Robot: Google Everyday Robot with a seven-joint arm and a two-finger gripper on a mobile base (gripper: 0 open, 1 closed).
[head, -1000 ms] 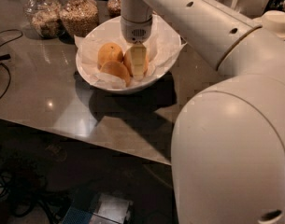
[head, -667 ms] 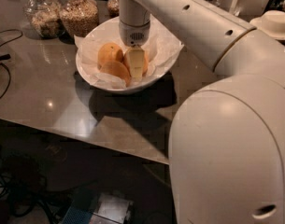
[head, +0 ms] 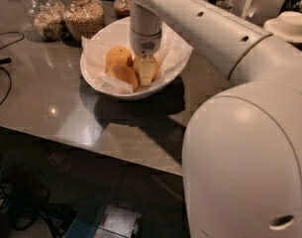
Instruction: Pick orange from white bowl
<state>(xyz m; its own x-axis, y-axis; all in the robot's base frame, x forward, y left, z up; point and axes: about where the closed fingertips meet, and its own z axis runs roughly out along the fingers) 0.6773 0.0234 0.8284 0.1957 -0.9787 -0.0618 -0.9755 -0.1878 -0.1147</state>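
End effector (head: pixel 146 76) lowered into white bowl (head: pixel 140 93) on bench (head: pixel 56 113), arm coming down from above. Orange (head: pixel 155 63) lies at right of fruit cluster, directly behind end effector, touching or nearly so, mostly covered. Grip state: cannot tell. Two other oranges (head: pixel 119 57) just left, on crumpled paper (head: pixel 176 53). Grain jars (head: pixel 84 15) behind bowl.

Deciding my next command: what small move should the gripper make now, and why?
Make sure the fingers are closed on the orange, then a short, straight-up lift: the gripper is down inside the white bowl right against the orange, with two other oranges close beside it, so sideways motion could knock them.
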